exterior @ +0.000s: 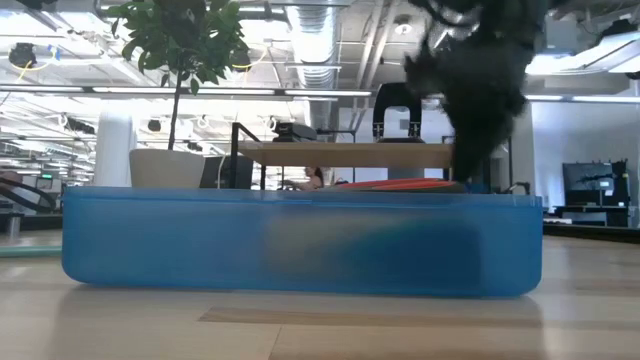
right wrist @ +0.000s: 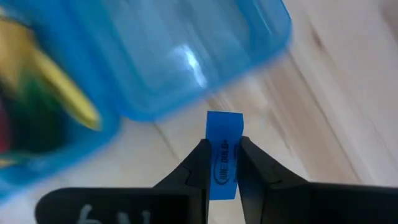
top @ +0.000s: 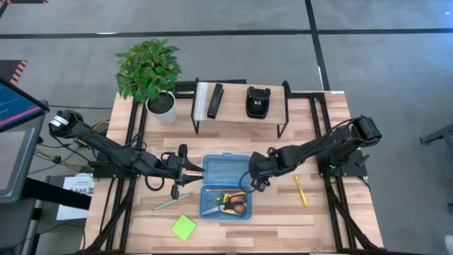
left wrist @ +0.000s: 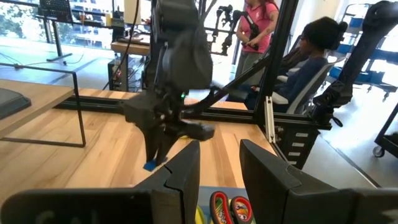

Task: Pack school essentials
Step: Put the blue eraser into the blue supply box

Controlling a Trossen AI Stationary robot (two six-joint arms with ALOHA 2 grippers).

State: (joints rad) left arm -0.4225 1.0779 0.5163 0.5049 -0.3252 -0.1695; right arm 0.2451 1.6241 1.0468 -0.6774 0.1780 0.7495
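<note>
One blue case [top: 226, 185], open on the desk [top: 325, 219], one pair of red-handled scissors [top: 228, 205] inside; one blue eraser [right wrist: 223, 155]; one yellow pencil [top: 301, 190]; one teal pencil [top: 172, 202]; one lime-green sticky-note pad [top: 184, 227]; one potted plant [top: 150, 74]; two robot arms

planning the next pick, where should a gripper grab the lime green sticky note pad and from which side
The lime-green sticky-note pad lies flat on the table, turned diamond-wise, clear of the teal pencil and blue box. Probably best from straight above, fingers closing across two opposite straight edges, since it is thin.
</note>
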